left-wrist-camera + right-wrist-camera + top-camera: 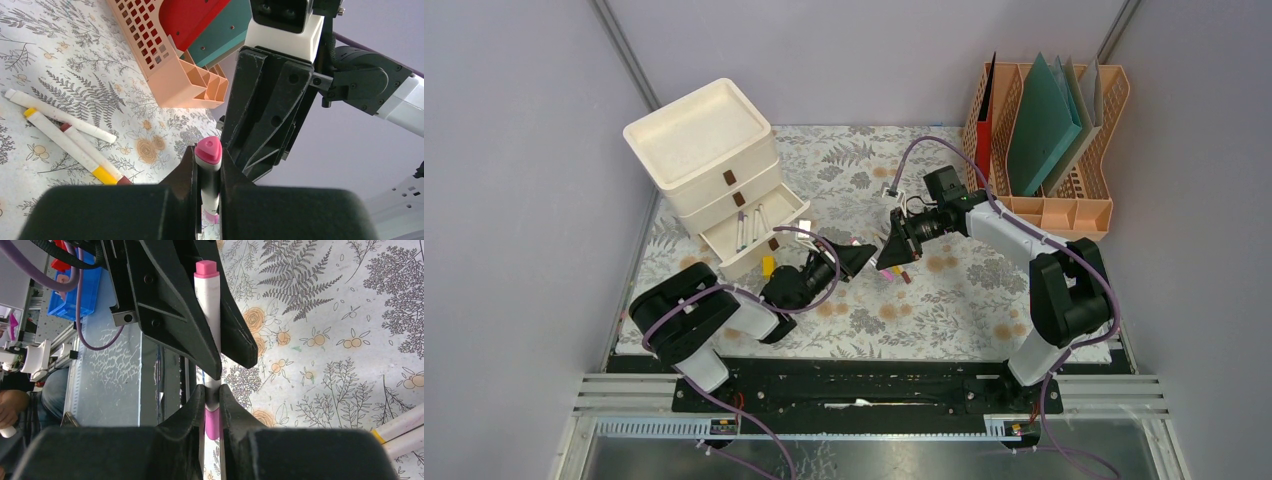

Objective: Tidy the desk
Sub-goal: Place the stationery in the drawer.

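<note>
The desk [964, 300] is covered by a pale cloth with grey ferns and tan flowers. A white marker with pink caps [208, 165] hangs above the desk's middle, held between both grippers. My left gripper [208, 152] is shut on it near one pink cap. My right gripper [212, 392] is shut on its other end, where the white barrel meets the pink cap [211, 422]. In the top view the left gripper [862, 257] and the right gripper [892, 252] meet tip to tip. The left gripper's fingers [170, 305] clamp the marker [207, 315] in the right wrist view.
A white drawer unit [709, 160] stands at the back left, its bottom drawer [749, 238] open with pens inside. A peach file organizer [1049, 150] with folders stands at the back right. Three loose markers [60, 122] lie on the cloth.
</note>
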Controlling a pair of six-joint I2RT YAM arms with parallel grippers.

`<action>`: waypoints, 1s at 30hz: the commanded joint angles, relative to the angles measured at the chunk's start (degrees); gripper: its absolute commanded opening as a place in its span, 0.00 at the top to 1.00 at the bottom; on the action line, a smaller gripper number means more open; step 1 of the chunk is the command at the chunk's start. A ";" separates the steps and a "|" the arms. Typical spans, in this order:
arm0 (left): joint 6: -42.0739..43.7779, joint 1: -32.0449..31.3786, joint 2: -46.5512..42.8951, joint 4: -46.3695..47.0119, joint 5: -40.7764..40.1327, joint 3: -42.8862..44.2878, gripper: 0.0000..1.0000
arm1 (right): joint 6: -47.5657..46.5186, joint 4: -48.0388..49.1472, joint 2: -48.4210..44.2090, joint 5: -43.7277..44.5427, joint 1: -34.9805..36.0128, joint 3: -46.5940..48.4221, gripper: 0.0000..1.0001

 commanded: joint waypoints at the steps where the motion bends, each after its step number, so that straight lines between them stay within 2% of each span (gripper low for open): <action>1: 0.31 -0.35 0.22 5.44 0.83 0.91 1.00 | 0.34 0.66 -0.49 -1.04 -0.22 -0.16 1.00; 3: 0.74 -0.35 -0.41 4.65 0.76 0.80 1.00 | 0.23 0.60 -0.64 -0.63 -0.28 -0.23 1.00; 5: 1.59 -0.30 -1.45 2.84 0.50 0.67 1.00 | -0.84 -0.34 -0.90 0.00 -0.23 -0.05 0.94; 7: 2.81 -0.35 -3.53 0.05 0.04 0.55 1.00 | -2.68 -1.83 -1.36 0.63 -0.23 0.18 0.80; 10: 5.83 -0.35 -7.08 -6.56 -1.06 0.42 1.00 | -5.36 -3.45 -2.54 1.70 -0.21 0.27 0.54; 14: 12.60 -0.28 -14.42 -20.09 -3.90 0.90 1.00 | -7.98 -5.27 -4.15 3.71 -0.25 0.51 0.38; 17: 19.01 -0.26 -20.43 -32.15 -6.58 2.20 1.00 | -9.86 -6.71 -5.07 5.07 -0.30 0.92 0.33; 23: 32.80 0.56 -31.37 -58.90 -15.78 7.76 1.00 | -14.16 -10.70 -5.50 6.67 -0.44 2.38 0.30; 30: 41.73 6.54 -33.80 -77.10 -23.57 16.30 1.00 | -15.75 -11.53 -7.30 7.20 -0.40 2.48 0.29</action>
